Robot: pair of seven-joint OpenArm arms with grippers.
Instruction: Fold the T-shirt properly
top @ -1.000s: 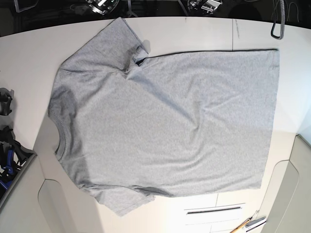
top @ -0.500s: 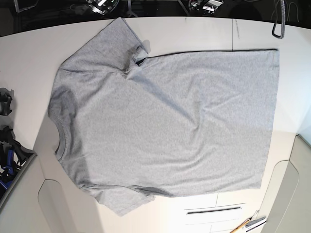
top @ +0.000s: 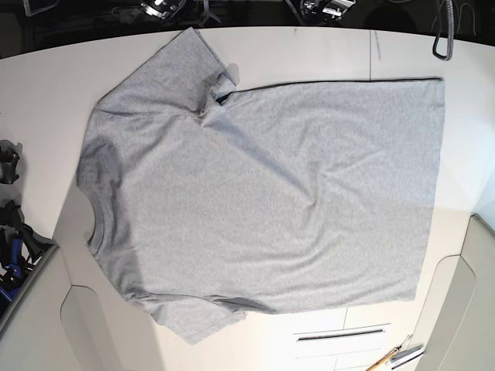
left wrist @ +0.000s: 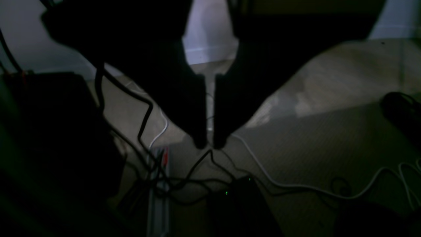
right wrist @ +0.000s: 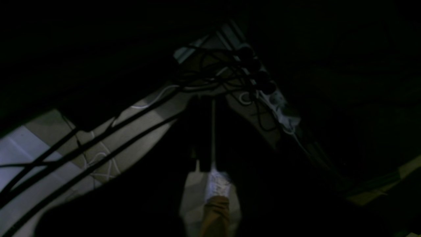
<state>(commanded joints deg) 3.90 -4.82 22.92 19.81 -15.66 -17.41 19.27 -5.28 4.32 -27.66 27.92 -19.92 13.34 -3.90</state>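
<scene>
The light grey T-shirt (top: 263, 193) lies spread flat on the white table (top: 46, 85) in the base view. Its plain side is up, the ribbed neck (top: 93, 209) is at the left and the hem is at the right. One sleeve (top: 182, 58) points to the far edge and the other (top: 193, 321) to the near edge. Both arms are parked beyond the table's far edge. My left gripper (left wrist: 210, 144) hangs over the floor, its dark fingers nearly touching and empty. My right gripper (right wrist: 212, 102) is very dark, with only a thin slit between its fingers.
Black clamps and a bin (top: 11, 255) sit at the table's left edge. A black hook (top: 441, 39) hangs at the far right corner. Tools (top: 398, 357) lie at the near edge. Cables and a power strip (left wrist: 158, 191) lie on the floor under the arms.
</scene>
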